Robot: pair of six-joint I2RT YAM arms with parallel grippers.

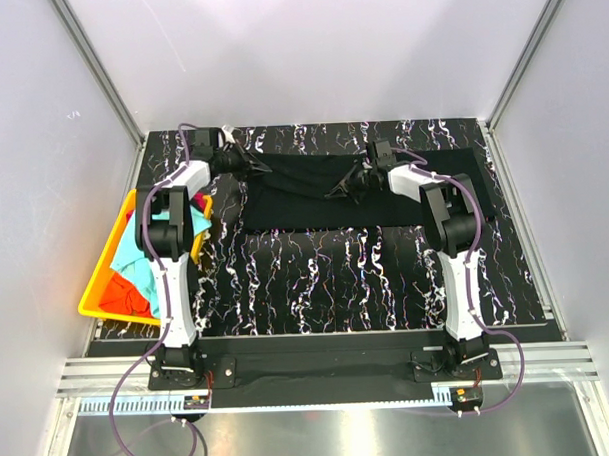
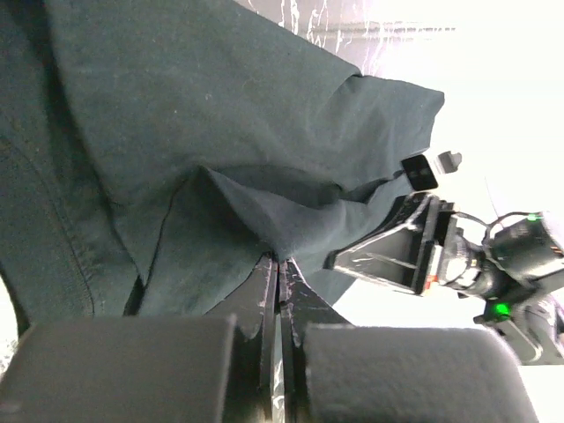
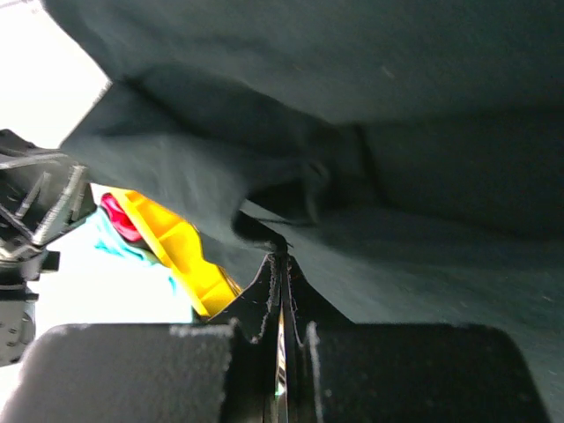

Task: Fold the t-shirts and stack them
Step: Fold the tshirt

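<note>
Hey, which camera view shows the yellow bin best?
Top external: the yellow bin sits at the table's left edge holding turquoise and orange-red shirts, partly behind the left arm. Right wrist catches just a yellow corner; left wrist shows none.

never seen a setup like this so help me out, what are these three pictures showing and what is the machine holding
These are two robot arms bolted at the near edge of a marbled black table. The wide picture looks down from above and behind them; the other two come from cameras on each wrist. A large black t-shirt lies spread across the far side. The left end effector and the right end effector are each shut on a pinch of its cloth. At the left, a yellow bin holds a turquoise shirt and an orange-red shirt.
</note>
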